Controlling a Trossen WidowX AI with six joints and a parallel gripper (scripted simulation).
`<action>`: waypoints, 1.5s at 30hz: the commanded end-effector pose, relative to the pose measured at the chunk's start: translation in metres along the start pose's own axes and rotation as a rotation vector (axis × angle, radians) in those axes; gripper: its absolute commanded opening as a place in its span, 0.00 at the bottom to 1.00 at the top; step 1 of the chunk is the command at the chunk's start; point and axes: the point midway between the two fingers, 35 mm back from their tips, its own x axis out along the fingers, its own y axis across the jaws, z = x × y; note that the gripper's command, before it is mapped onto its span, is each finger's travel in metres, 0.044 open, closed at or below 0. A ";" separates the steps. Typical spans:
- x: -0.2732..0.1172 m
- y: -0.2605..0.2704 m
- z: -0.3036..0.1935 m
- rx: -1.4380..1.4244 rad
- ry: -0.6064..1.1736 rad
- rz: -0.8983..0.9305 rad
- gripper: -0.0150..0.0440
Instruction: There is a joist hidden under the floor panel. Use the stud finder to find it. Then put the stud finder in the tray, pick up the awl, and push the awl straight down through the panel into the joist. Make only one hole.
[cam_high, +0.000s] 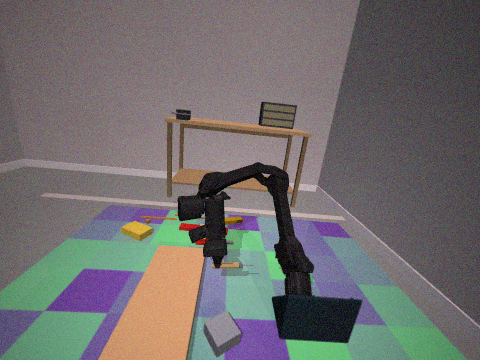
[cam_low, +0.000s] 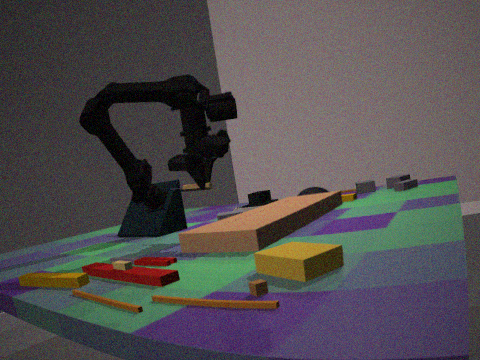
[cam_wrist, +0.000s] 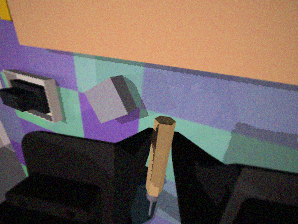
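Observation:
My gripper (cam_high: 217, 264) (cam_low: 204, 186) (cam_wrist: 162, 134) is shut on the wooden handle of the awl (cam_high: 233, 265) (cam_low: 190, 187) (cam_wrist: 159, 160) and holds it above the mat, beside the panel. The awl lies roughly level, its handle end toward the panel and its metal tip toward the arm's base. The orange-tan floor panel (cam_high: 155, 300) (cam_low: 270, 215) (cam_wrist: 160, 30) lies flat, with no hole visible. The black stud finder (cam_wrist: 27, 95) appears to sit in the grey-rimmed tray (cam_wrist: 56, 102) at the left of the wrist view. The joist is hidden.
A grey block (cam_high: 222, 332) (cam_wrist: 107, 100) lies between the panel and the arm's base. Beyond the panel's far end are a yellow block (cam_high: 137, 230) (cam_low: 300, 260), red bars (cam_low: 130, 274), a yellow bar (cam_low: 54, 280) and thin orange sticks (cam_low: 215, 303).

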 end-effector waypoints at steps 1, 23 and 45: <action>0.001 0.015 0.009 -0.110 0.009 0.094 0.25; -0.007 0.086 0.057 -0.734 -0.212 0.595 0.25; -0.040 0.129 0.115 -1.290 -0.871 0.871 0.25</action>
